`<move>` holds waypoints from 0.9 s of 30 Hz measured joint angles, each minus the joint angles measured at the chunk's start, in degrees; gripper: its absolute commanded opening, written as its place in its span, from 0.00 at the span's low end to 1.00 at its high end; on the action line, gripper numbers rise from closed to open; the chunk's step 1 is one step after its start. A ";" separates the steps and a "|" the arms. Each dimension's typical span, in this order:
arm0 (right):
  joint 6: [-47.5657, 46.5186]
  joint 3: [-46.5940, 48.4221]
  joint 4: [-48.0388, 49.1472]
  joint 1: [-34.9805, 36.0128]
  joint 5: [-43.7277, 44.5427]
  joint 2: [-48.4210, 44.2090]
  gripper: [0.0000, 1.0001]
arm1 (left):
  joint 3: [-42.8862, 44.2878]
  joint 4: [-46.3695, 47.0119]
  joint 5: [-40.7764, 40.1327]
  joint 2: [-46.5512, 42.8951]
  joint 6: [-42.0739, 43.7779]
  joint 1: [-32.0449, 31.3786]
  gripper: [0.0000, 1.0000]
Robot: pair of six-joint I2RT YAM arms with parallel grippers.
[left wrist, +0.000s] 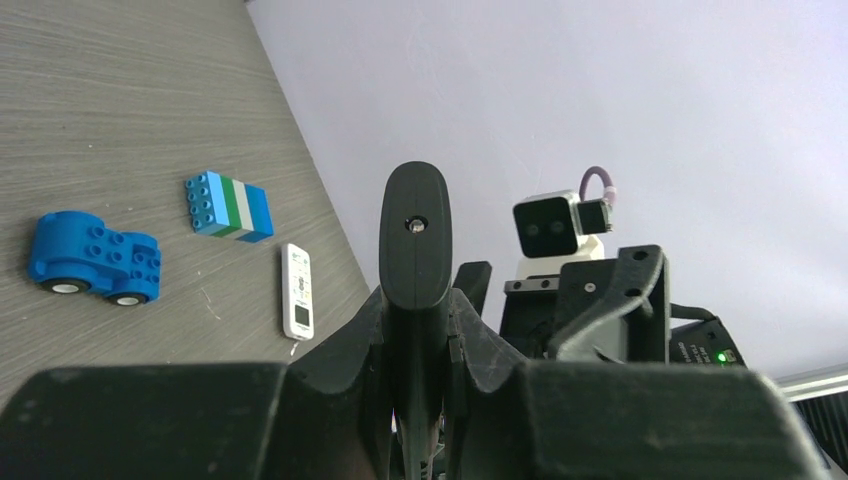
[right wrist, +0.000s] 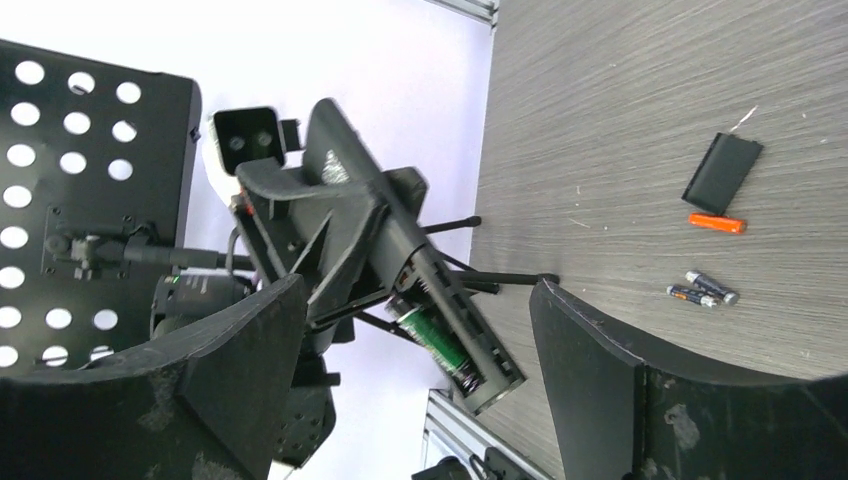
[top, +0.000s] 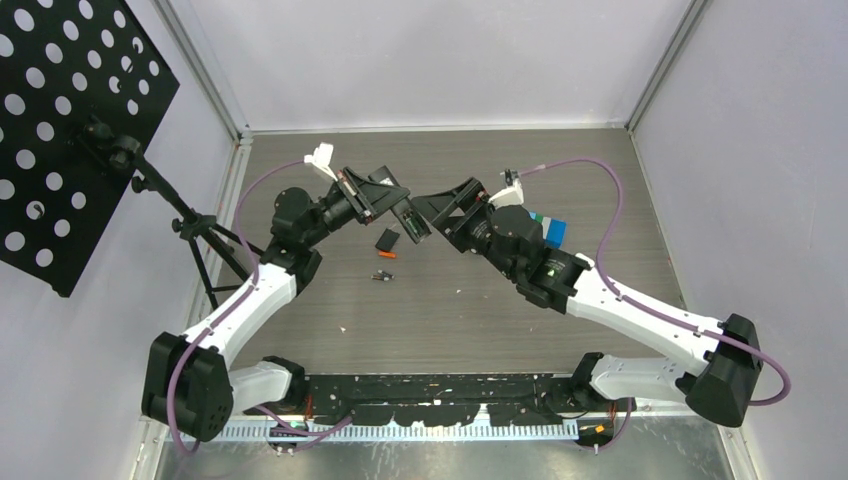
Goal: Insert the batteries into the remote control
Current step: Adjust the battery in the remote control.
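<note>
The left jaws pinch the slim black plastic remote control (right wrist: 400, 235) aloft, one green-black battery (right wrist: 435, 342) seated in its open bay; the right jaws hang spread wide just beside it. Tilted bay: that battery could slide out toward the spare batteries (right wrist: 700, 290) on the bench (right wrist: 640, 90) below the remote.

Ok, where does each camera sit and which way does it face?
Top external: above, behind the bases, looking down on the table; left arm and right arm show.
Left wrist: on the left arm, looking along the black remote in its shut jaws at the right arm's camera.
Right wrist: on the right arm, looking between its open jaws at that remote's battery bay.
Shared: top and right wrist show the loose batteries.
</note>
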 measured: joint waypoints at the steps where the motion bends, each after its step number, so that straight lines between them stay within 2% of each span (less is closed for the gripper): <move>1: 0.50 0.00 -0.11 -0.39 -0.44 0.42 0.87 | 0.00 -0.07 -0.26 -0.04 0.07 0.00 0.00; 9: 2.86 0.00 0.50 -1.77 -4.20 2.60 0.87 | 1.03 -1.79 -2.03 -1.22 1.81 0.00 0.00; 20: 4.72 -0.98 6.36 -1.88 -9.31 6.51 0.86 | 1.40 -2.58 -2.97 -2.05 2.08 0.00 0.00; 23: 4.96 -1.09 7.78 -2.14 -9.81 6.51 0.82 | 1.40 -2.80 -2.99 -2.08 2.05 0.00 0.00; 27: 5.33 -1.38 9.57 -2.58 -10.93 6.54 0.68 | 1.40 -2.93 -2.99 -2.08 1.97 0.00 0.00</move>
